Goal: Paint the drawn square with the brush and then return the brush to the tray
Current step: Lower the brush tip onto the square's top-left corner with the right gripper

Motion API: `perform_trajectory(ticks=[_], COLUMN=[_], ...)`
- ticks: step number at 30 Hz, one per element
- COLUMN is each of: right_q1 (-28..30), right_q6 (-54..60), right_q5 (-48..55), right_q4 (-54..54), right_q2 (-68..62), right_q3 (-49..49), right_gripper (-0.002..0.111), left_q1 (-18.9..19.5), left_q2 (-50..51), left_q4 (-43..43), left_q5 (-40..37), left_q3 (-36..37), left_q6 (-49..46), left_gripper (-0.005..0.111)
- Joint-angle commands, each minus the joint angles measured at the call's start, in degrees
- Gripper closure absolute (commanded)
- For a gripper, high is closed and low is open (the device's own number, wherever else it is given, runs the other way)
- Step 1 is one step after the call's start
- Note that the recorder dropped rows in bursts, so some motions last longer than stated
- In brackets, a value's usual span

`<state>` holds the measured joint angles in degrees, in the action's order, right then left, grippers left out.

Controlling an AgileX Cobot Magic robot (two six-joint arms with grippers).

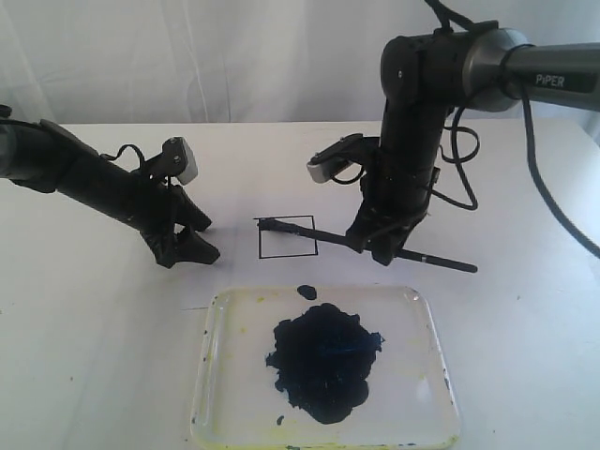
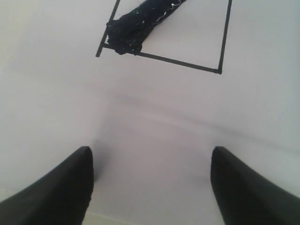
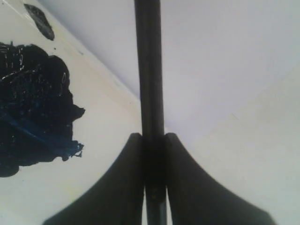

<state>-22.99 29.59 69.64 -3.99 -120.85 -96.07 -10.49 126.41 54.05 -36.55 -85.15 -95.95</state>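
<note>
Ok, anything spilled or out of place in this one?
A small paint blot sits on the tray's rim toward the drawn square, apart from the main blob. Yellowish stains edge the tray. Nothing else odd.

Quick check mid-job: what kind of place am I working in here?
Probably a robot test bench, not an art studio: a plain white table against a white curtain, set with a paint tray, the brush and the drawn square.
</note>
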Motion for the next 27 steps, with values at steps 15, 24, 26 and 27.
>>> perform_trajectory(ticks=[15,24,26,27], right_q1=[0.06,0.06,0.06,0.06], right_q6=[3.57,6.07,5.98,5.98], right_q5=[0.32,0.32,0.32,0.32], right_q4=[-0.43,-1.83,-1.92,-1.56], right_q2=[1.76,2.12,2.01,2.01], right_q3=[1.01,2.18,2.18,2.18], right_gripper=[0.108,0.108,0.108,0.108], left_q1=[-0.12,-0.12,-0.12,-0.12], left_q2=[1.31,1.31,1.31,1.31], left_q4=[-2.7,-2.49,-2.49,-2.49], left_q5=[4.51,5.03,5.03,5.03], left_q3=[0.38,0.38,0.38,0.38], left_q6=[7.71,9.26,9.26,9.26], left_gripper=[0.034,0.034,0.034,0.034])
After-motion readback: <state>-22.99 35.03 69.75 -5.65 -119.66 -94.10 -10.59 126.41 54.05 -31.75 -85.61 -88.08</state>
